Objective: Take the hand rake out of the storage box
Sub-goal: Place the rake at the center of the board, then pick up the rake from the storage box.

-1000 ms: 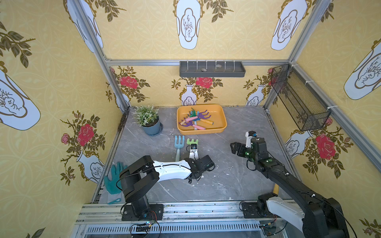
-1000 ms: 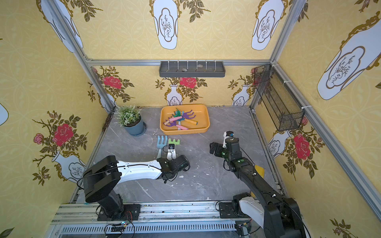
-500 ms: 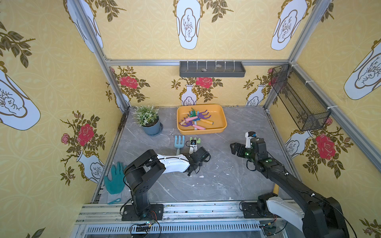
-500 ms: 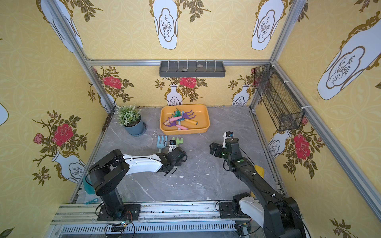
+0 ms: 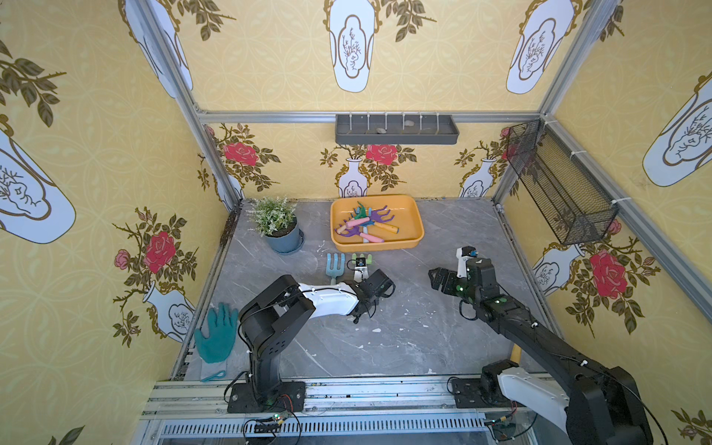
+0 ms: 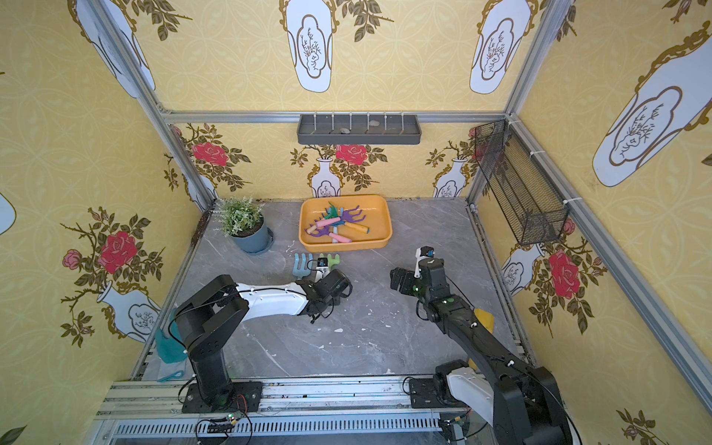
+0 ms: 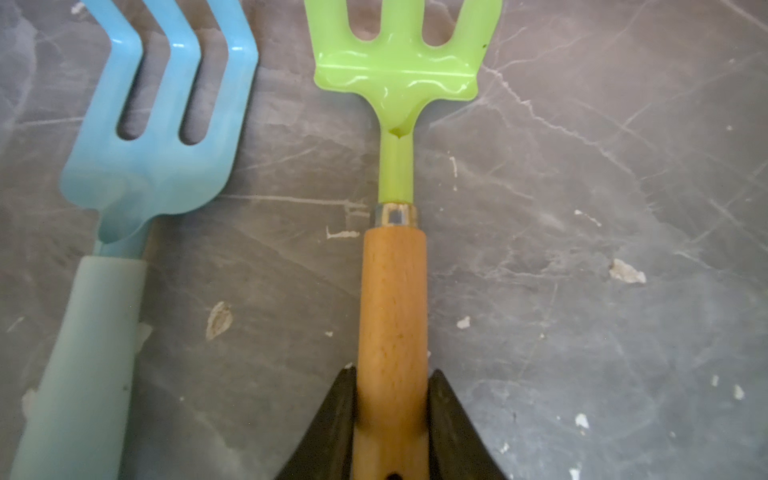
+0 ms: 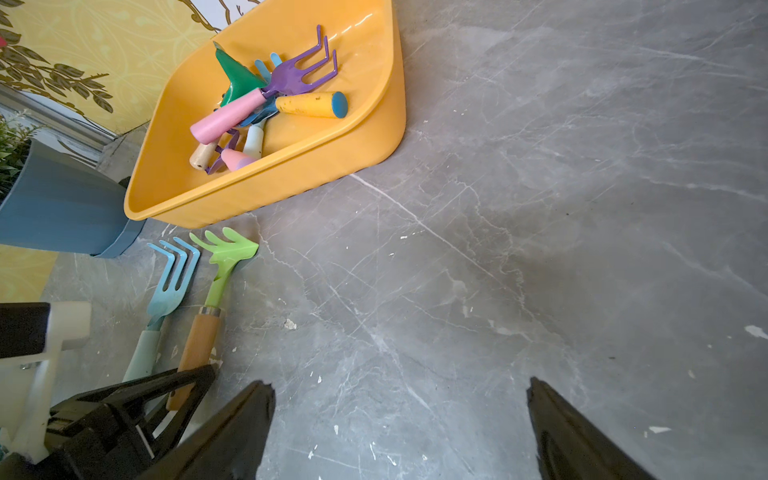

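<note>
Between jaws of left pincer: green hand rake, newly laid on worktop, outside storage box; grip undeterminable. Right pincer gaping.

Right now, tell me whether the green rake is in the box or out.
Out: the green rake lies on the table beside the blue rake, in front of the box.
</note>
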Available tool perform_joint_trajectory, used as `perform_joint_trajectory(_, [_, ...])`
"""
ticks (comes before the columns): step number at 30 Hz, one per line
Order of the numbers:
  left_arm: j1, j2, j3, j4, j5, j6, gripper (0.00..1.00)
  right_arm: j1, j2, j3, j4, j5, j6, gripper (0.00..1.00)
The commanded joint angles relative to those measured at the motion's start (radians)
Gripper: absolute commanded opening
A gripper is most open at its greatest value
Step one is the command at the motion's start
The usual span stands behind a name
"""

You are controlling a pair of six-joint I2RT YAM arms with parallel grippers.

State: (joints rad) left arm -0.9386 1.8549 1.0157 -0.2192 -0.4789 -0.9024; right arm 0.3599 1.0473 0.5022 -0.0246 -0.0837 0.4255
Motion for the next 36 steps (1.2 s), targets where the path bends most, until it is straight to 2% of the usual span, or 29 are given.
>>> perform_joint_trajectory(1, [0.001,-0.012,0.003,-0.077,-0.01,-0.032,0.52,0.005,0.009,0.014,0.02,0.004,0.006,0.97])
perform_joint_trajectory(2, [0.0,-0.027,-0.002,-0.077,-0.009,-0.03,0.55,0.007,0.011,0.019,0.016,0.004,0.01,0.97])
perform_joint_trajectory(4, [0.0,-0.069,-0.02,-0.073,-0.007,-0.023,0.76,0.019,0.019,0.032,0.017,-0.002,0.024,0.97])
perform_joint_trajectory(6, [0.0,-0.125,-0.042,-0.072,-0.005,-0.012,0.8,0.047,0.034,0.055,0.018,0.007,0.05,0.97])
perform_joint_trajectory(8, [0.0,-0.206,-0.07,-0.075,-0.011,0.007,0.88,0.092,0.058,0.084,0.029,0.036,0.082,0.97])
perform_joint_trajectory(11, [0.003,-0.399,-0.138,-0.095,-0.051,0.046,1.0,0.192,0.146,0.167,0.034,0.142,0.111,0.98])
perform_joint_trajectory(14, [0.036,-0.671,-0.273,-0.045,-0.027,0.128,1.0,0.254,0.307,0.299,0.028,0.19,0.117,0.97])
perform_joint_trajectory(17, [0.117,-0.959,-0.43,0.005,0.073,0.206,1.0,0.28,0.487,0.457,0.02,0.194,0.102,0.98])
perform_joint_trajectory(21, [0.17,-1.213,-0.537,-0.126,0.031,0.201,1.0,0.292,0.728,0.71,-0.014,0.2,0.04,0.98])
perform_joint_trajectory(24, [0.188,-1.3,-0.567,-0.211,0.002,0.179,1.0,0.293,0.908,0.918,-0.078,0.204,-0.02,0.93])
perform_joint_trajectory(28, [0.191,-1.353,-0.592,-0.212,0.0,0.18,1.0,0.276,1.091,1.142,-0.131,0.204,-0.055,0.9])
perform_joint_trajectory(33, [0.195,-1.328,-0.593,-0.199,-0.004,0.188,1.0,0.253,1.279,1.394,-0.222,0.22,-0.087,0.81])
perform_joint_trajectory(36, [0.197,-1.295,-0.586,-0.194,-0.005,0.188,1.0,0.222,1.332,1.443,-0.216,0.252,-0.102,0.71])
